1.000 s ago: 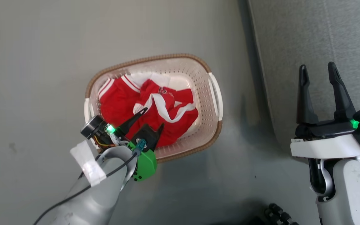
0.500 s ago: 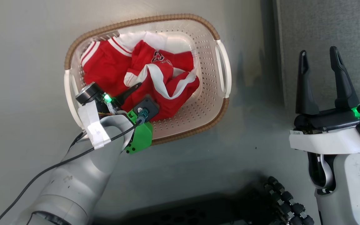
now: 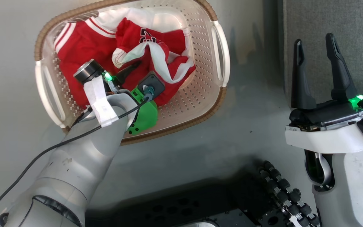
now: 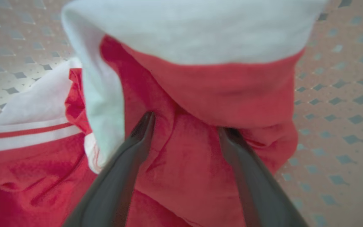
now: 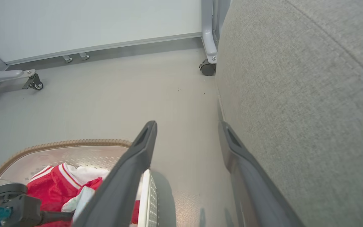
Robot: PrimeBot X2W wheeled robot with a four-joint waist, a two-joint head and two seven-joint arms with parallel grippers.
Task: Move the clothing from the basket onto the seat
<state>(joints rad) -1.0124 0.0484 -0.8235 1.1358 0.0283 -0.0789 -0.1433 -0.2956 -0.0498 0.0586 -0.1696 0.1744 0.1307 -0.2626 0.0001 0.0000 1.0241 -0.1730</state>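
Since a second earlier, the left gripper has been carried from the near rim of the basket further in, onto the clothing. The head camera has also been shifted, so the basket is now seen larger and higher, its top cut off by the frame's upper edge. The basket's long axis is laid from middle left to upper right of the head view, with a white handle at each end, on the grey floor. In the head view one left finger is seen beside the wrist. In the left wrist view both tips are shown spread wide and pressed into red fabric below a white band, with nothing clamped. The right gripper is held released and empty at the right of the head view, fingers pointed up the frame, beside the grey seat. A castor wheel is shown near the top of the right wrist view.
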